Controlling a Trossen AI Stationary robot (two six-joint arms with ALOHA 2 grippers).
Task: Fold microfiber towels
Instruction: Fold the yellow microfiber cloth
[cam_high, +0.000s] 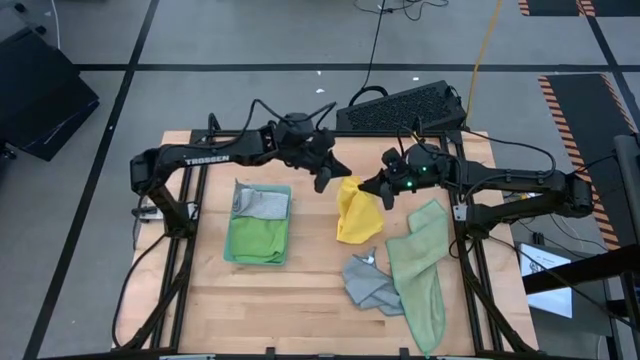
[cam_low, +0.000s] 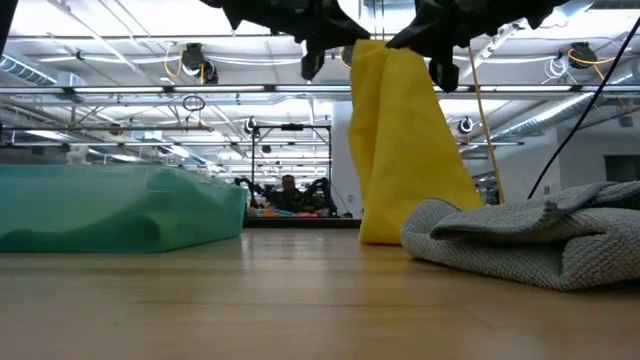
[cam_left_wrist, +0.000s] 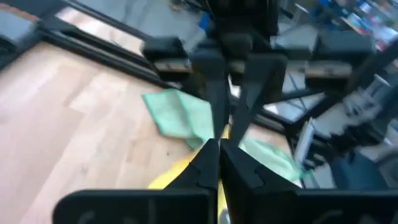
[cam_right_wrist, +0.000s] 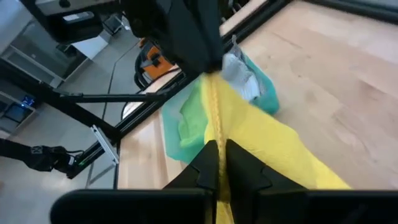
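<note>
A yellow microfiber towel (cam_high: 356, 215) hangs between my two grippers at the table's middle. My left gripper (cam_high: 333, 176) is shut on its upper left end. My right gripper (cam_high: 378, 186) is shut on its upper right end, a short way from the left one. Both fingers' tips nearly face each other over the towel's top (cam_low: 375, 55). A grey towel (cam_high: 370, 285) lies crumpled on the table to the near right. A pale sage towel (cam_high: 422, 270) lies stretched out beside it. A teal bin (cam_high: 284, 192) at the left holds a bright green towel (cam_high: 255, 238) and a grey one (cam_high: 262, 203). My left gripper pinches the yellow towel's top edge (cam_right_wrist: 210, 78) between its two fingers, coming nearly level from the table's left. How many layers it has I cannot tell. The towel hangs below the fingers, and its lower end (cam_low: 385, 236) reaches the table. My right gripper pinches the same top edge (cam_right_wrist: 214, 124) between its two fingers, coming nearly level from the table's right. The cloth is bunched into a fold where it enters the fingers. It droops away below them, slack between the two holds.
A black mesh-covered object lies past the table's far edge. The black frame rails (cam_high: 185, 240) run along the left and right sides. Bare wood (cam_high: 270, 310) shows at the near left and in front of the bin.
</note>
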